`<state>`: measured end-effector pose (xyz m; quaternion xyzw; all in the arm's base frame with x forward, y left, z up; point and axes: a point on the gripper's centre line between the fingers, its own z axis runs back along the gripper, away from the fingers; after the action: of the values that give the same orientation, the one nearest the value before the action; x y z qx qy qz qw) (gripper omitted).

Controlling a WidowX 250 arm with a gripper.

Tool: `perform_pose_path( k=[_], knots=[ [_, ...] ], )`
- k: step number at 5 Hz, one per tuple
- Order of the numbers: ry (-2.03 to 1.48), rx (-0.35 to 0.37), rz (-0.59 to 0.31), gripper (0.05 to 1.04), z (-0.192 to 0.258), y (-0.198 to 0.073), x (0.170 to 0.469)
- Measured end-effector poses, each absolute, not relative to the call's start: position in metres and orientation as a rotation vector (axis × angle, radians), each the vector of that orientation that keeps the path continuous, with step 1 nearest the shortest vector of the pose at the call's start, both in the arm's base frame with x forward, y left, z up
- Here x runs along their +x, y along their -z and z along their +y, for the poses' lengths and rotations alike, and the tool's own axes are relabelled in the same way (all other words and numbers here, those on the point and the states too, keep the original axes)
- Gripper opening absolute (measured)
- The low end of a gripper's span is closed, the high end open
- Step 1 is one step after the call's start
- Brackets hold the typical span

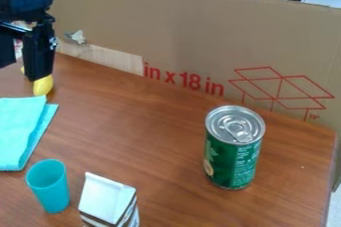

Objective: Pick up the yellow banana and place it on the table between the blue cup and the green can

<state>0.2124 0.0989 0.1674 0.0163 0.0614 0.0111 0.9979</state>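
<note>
**Yellow thing directly under and behind the open claw; long axis partly masked**

Claw (21, 71): upper left of view, pointing down; fingers spread, a gap showing between them; no object seen pinched there. Nearest item, yellow thing (43, 86): its rounded end juts out just below the tip of the finger on the view's right; a smaller yellow patch shows on that finger's other side; the middle is masked by the finger; contact cannot be told. Long axis, judged from these two parts: slanting from behind the claw down toward the camera and slightly to the view's right; far end not resolved.

Farther out: folded turquoise cloth (20, 134) below the claw, camera side, apart from it; teal cup (48, 186) beyond the cloth, same direction, upright; carton (106, 201) beside the cup, farther to the view's right; green can (233, 149) well apart, right and camera-ward of the claw, upright; cardboard panel (193, 37) behind, standing along the wooden table (153, 126).
</note>
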Motion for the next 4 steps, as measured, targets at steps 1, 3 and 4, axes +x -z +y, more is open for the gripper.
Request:
perform_pose_path(
  k=[1,3,4],
  knots=[
    [-0.022,0.023,0.144,1.007,0.098,-0.162,0.212],
    [-0.090,0.030,0.108,1.007,0.125,-0.174,0.221],
    [-0.173,0.040,0.011,1.007,0.144,-0.178,0.229]
  ],
)
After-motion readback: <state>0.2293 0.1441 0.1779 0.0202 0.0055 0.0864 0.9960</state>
